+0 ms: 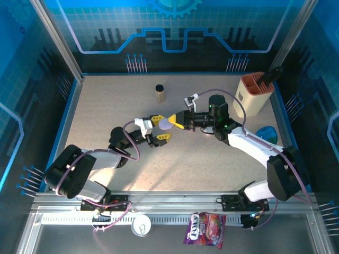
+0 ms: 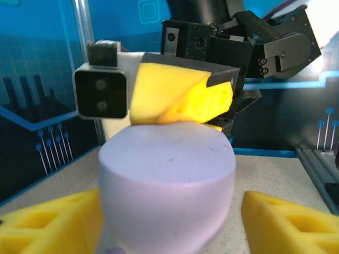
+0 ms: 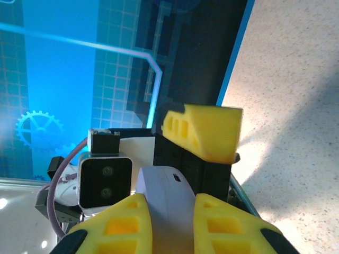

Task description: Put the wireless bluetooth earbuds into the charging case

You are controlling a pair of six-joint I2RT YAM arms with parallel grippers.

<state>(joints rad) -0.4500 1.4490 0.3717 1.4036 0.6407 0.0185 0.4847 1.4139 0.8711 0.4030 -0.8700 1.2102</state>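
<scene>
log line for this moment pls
right gripper: shut on purple case | left gripper: open, fingers flanking same case | case: held above table

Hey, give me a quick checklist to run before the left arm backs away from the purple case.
1. Right gripper shut on the purple case: ok.
2. Left gripper open: ok.
3. Left fingers free of the case on both sides: cannot tell, since one sits tight beside it.
4. Case lid open for the earbuds: no.
5. Small bottle apart from both arms: ok.
</scene>
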